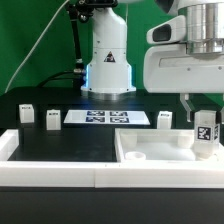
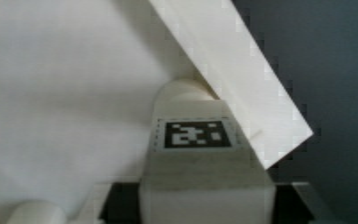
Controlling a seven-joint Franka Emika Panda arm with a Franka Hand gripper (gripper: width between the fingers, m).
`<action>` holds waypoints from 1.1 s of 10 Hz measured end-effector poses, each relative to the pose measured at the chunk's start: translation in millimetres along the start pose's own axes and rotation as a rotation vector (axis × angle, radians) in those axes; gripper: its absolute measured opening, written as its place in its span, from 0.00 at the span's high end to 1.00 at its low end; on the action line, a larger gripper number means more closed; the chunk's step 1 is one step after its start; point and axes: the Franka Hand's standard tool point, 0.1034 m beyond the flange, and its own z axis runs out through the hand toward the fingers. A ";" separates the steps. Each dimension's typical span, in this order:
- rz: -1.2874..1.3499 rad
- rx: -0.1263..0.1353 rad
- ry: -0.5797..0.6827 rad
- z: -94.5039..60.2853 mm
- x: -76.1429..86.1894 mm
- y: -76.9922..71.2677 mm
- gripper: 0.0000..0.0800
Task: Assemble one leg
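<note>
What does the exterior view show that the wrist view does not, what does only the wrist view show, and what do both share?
Only the exterior view: the marker board, three loose legs on the black table, and the robot base.

Only the wrist view: the held leg close up, its tag large enough to make out the pattern.

Both: the claw shut on that leg, next to the white rimmed piece.
</note>
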 end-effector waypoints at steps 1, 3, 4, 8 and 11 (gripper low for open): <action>0.073 0.000 0.000 0.0 0.1 0.2 0.64; 0.205 0.004 -0.008 0.0 0.5 0.8 0.64; 0.269 0.006 -0.011 0.0 0.9 1.2 0.59; 0.029 -0.006 -0.023 1.3 0.4 -1.8 0.23; -0.335 -0.037 -0.043 3.3 0.1 -3.0 0.19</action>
